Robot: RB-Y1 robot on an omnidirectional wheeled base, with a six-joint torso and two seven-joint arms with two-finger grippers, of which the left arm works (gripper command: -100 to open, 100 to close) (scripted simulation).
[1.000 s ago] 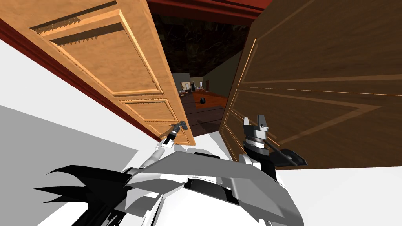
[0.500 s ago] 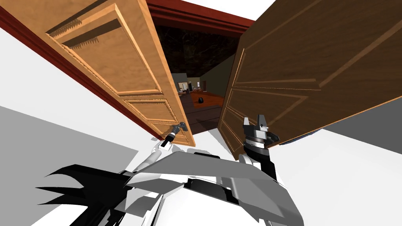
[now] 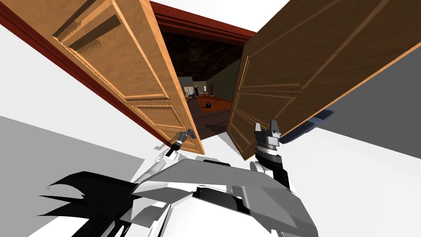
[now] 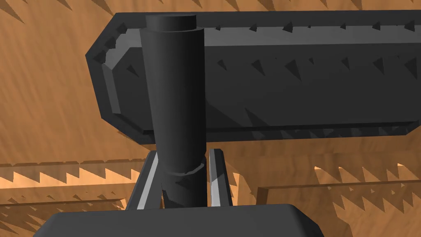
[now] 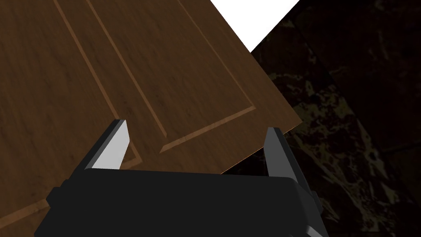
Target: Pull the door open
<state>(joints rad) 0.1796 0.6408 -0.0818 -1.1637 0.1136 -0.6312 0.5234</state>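
Note:
A double door stands ajar. The light wood left leaf (image 3: 135,74) carries a dark round handle (image 4: 176,94) on a dark plate (image 4: 287,78). My left gripper (image 4: 182,175) is shut on that handle, its fingers (image 4: 216,175) pressing the sides; in the head view it sits at the leaf's free edge (image 3: 187,134). The dark wood right leaf (image 3: 312,53) is swung out toward me. My right gripper (image 5: 195,144) stands open just before its panel (image 5: 123,74), holding nothing; the head view has it by the leaf's lower corner (image 3: 268,131).
A dark red frame (image 3: 197,24) borders the doorway. Through the gap between the leaves a dim room with a brown floor (image 3: 213,105) shows. A dark handle (image 3: 314,119) sticks out past the right leaf's edge. White and grey surfaces lie on either side.
The dark right leaf has swung further round, uncovering white and grey surface at the right. My view has shifted a little. Both grippers hold their places, the left still on the handle.

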